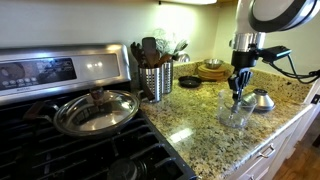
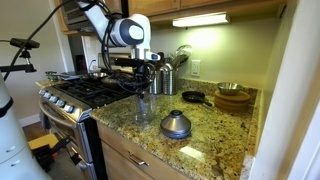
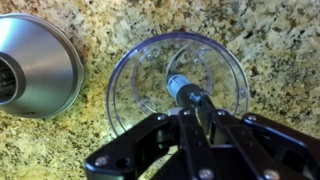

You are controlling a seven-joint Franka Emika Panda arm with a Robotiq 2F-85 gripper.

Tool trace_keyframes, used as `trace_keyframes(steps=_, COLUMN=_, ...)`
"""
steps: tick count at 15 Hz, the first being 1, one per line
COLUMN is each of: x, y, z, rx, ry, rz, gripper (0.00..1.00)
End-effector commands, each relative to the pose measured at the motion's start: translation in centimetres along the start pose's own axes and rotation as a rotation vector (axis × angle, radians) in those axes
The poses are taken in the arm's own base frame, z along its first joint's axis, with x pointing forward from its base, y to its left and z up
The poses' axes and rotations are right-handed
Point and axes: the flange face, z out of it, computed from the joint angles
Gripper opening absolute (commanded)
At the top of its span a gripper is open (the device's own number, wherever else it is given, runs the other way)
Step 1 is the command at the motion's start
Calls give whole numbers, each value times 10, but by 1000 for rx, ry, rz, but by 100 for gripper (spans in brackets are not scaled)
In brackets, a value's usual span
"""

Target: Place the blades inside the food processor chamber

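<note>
Right at the bottom of the wrist view, closest to the lens, my fingers [image 3: 160, 132] fan in, black and blurred. They are clenched on the blades [image 3: 186, 92], and the short grey shaft pokes out from between the tips toward mid-frame. Directly behind it is the chamber [image 3: 122, 90], its clear round rim filling the centre. The shaft points down into the open mouth, leaning a touch toward upper left. The grey dome [image 3: 35, 65] lies at the left edge, apart from the rim, on the speckled counter [image 3: 280, 45].

Over to the exterior views: the chamber [image 1: 238, 113] stands right of centre with me hanging straight above it, and the dome [image 1: 262, 100] is just beside it. From the opposite angle the chamber [image 2: 143, 108] is centre-left near the counter's front edge, with the stove [image 2: 85, 92] off to the left.

Progress, as I judge it: the pickup is done, the carry is done, and the blades are lined up over the chamber or already within its walls. Whether the base has touched the bottom I can't tell, because the clear plastic and my own fingers hide it. What's left is to ease down until the shaft sits at the middle of the floor, straighten that lean, let go, and lift clear without dragging the chamber along.
</note>
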Motion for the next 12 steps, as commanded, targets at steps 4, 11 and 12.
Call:
trace_keyframes(steps=4, x=-9, y=1, z=1, rx=-22, ry=48, rz=5, gripper=7)
trace_keyframes(steps=11, x=2, y=4, z=9, rx=-45, ry=79, rz=-20, gripper=7)
trace_keyframes(steps=12, x=1, y=5, z=10, rx=-45, ry=71, rz=-19, gripper=7)
